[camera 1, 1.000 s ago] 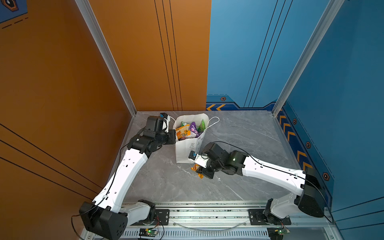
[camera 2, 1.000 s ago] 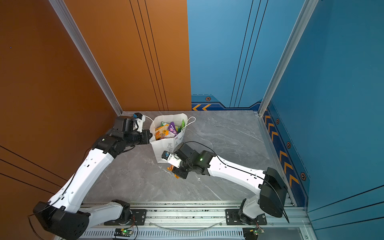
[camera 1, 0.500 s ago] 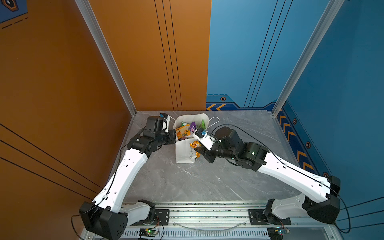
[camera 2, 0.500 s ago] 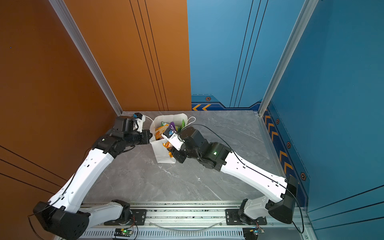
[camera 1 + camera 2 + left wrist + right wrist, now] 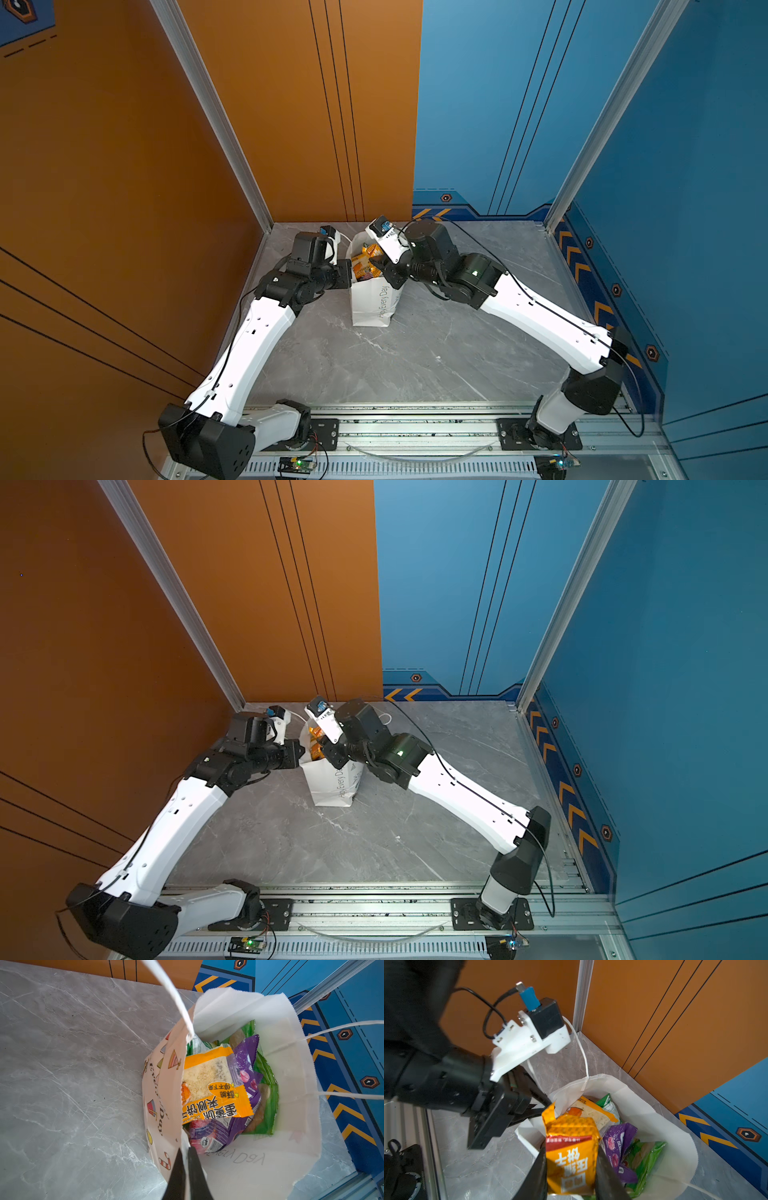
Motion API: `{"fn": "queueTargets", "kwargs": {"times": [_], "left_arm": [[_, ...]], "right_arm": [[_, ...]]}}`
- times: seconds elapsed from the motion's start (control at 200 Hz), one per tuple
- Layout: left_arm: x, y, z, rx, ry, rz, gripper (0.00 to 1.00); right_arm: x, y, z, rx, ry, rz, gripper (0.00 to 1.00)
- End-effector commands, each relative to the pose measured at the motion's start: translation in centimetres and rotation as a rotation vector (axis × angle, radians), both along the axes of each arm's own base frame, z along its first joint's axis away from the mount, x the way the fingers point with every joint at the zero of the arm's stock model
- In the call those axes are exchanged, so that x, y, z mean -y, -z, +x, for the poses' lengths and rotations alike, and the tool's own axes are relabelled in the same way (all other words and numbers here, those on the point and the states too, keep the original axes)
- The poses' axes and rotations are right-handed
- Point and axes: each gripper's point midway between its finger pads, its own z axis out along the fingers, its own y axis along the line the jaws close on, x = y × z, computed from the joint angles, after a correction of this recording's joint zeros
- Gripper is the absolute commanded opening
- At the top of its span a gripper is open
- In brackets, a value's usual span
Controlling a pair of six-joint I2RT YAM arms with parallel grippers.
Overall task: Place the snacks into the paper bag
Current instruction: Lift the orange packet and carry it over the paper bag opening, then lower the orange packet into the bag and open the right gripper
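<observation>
The white paper bag [image 5: 374, 301] [image 5: 332, 787] stands upright near the back of the grey table. My left gripper [image 5: 185, 1152] [image 5: 347, 272] is shut on the bag's near rim [image 5: 176, 1105], which keeps the mouth wide. Inside lie several snacks: an orange-yellow packet [image 5: 212, 1084], a purple one [image 5: 245, 1068] and a green one [image 5: 268, 1093]. My right gripper [image 5: 571, 1147] [image 5: 380, 266] is shut on a small orange packet [image 5: 571, 1167], which hangs over the bag's mouth, above the purple [image 5: 618, 1142] and green [image 5: 645, 1155] packets.
The orange wall [image 5: 208, 166] runs close behind and left of the bag, the blue wall [image 5: 685, 208] to the right. Thin white cord handles [image 5: 168, 991] stick out from the bag's rim. The arm bases sit on a metal rail [image 5: 415, 428] at the front edge.
My right gripper has lifted the orange packet from the table in front of the bag up and back to over the bag's mouth. The left arm has not moved.
</observation>
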Motion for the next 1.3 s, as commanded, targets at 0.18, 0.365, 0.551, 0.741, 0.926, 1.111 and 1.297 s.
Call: {"fn": "queueTargets", "kwargs": {"times": [0.18, 0.365, 0.551, 0.741, 0.926, 1.111, 1.297], "left_arm": [[0.3, -2.1, 0.3, 0.087, 0.019, 0.002, 0.0], [0.3, -2.1, 0.3, 0.088, 0.019, 0.001, 0.0], [0.4, -2.2, 0.3, 0.09, 0.02, 0.0, 0.0], [0.4, -2.3, 0.2, 0.092, 0.021, -0.001, 0.0], [0.4, -2.3, 0.2, 0.094, 0.021, -0.001, 0.0], [0.4, -2.3, 0.2, 0.094, 0.02, -0.002, 0.0], [0.3, -2.3, 0.2, 0.093, 0.02, 0.0, 0.0]], "right_arm": [[-0.8, 1.6, 3.3, -0.092, 0.106, -0.016, 0.18], [-1.4, 3.4, 4.5, -0.137, 0.159, -0.042, 0.18], [-1.6, 4.4, 5.2, -0.165, 0.195, -0.071, 0.19], [-1.5, 4.5, 5.3, -0.177, 0.216, -0.077, 0.28], [-1.0, 3.7, 5.0, -0.137, 0.24, -0.103, 0.52], [-0.1, 3.2, 5.0, -0.117, 0.286, -0.116, 0.57], [2.8, 2.2, 5.9, -0.091, 0.444, -0.112, 0.56]]}}
